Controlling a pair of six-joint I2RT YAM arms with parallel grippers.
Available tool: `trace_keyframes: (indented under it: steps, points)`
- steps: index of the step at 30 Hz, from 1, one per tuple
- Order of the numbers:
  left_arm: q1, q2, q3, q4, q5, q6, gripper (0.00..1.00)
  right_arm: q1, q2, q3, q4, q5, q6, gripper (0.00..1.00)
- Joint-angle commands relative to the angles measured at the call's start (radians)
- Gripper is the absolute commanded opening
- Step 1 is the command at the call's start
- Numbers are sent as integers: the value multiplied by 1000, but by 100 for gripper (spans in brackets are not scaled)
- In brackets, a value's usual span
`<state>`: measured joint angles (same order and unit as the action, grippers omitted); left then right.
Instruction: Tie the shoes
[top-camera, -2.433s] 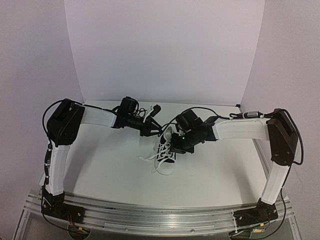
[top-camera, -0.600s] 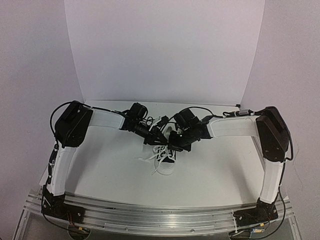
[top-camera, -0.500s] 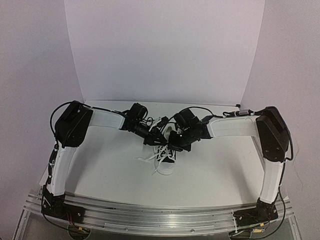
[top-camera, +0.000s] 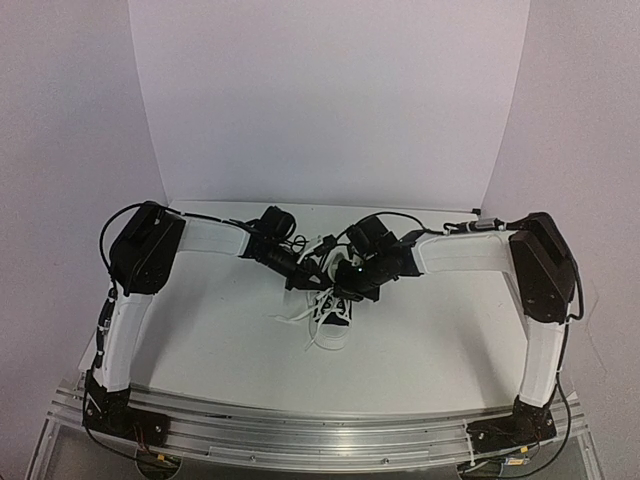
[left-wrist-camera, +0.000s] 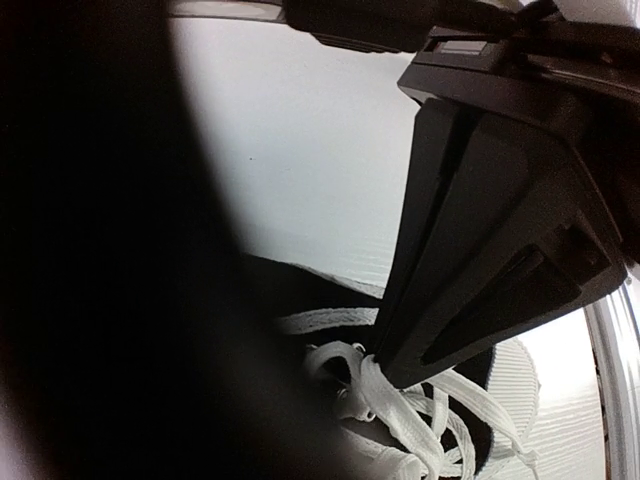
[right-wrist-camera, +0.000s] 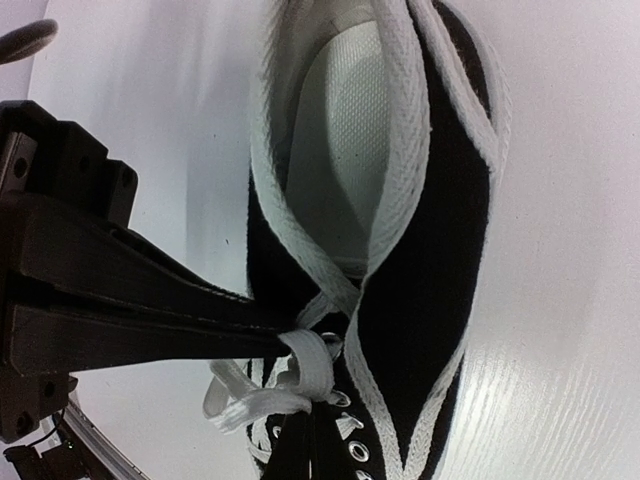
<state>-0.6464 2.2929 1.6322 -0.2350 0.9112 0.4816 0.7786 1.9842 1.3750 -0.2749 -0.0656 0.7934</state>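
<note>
The shoe (top-camera: 332, 320) is a small black sneaker with a white toe cap, lying mid-table with its toe toward the arm bases. Its open collar (right-wrist-camera: 345, 130) and eyelets show in the right wrist view. My left gripper (top-camera: 312, 270) comes in from the left, and its stacked fingers (right-wrist-camera: 200, 310) are shut on a white lace loop (right-wrist-camera: 312, 365) above the top eyelets. My right gripper (top-camera: 344, 288) meets it there; its wedge-shaped fingers (left-wrist-camera: 470, 250) pinch the lace (left-wrist-camera: 395, 410) at the tip. Loose lace ends (top-camera: 290, 316) trail left of the shoe.
A white backdrop (top-camera: 330, 100) stands behind the white table (top-camera: 220, 330). The two grippers nearly touch over the shoe's throat. A dark blur covers the left of the left wrist view. The aluminium rail (top-camera: 320, 430) with the arm bases runs along the near edge.
Both arms have drawn in over the shoe's throat since the earliest frame. In the last half second the left gripper's jaws closed on the lace loop. The shoe has stayed put.
</note>
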Motion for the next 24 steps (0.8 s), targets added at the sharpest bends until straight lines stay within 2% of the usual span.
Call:
trace_keyframes:
  steps: [1,13,24]
  points:
    - [-6,-71,42,-23,3,-31,0,-1,18,35,39,-14,13,0]
    - [-5,-113,34,-12,48,-124,0,-6,25,14,97,-10,80,0]
    - [-18,-126,-54,9,75,-135,0,-41,33,-125,378,20,230,0]
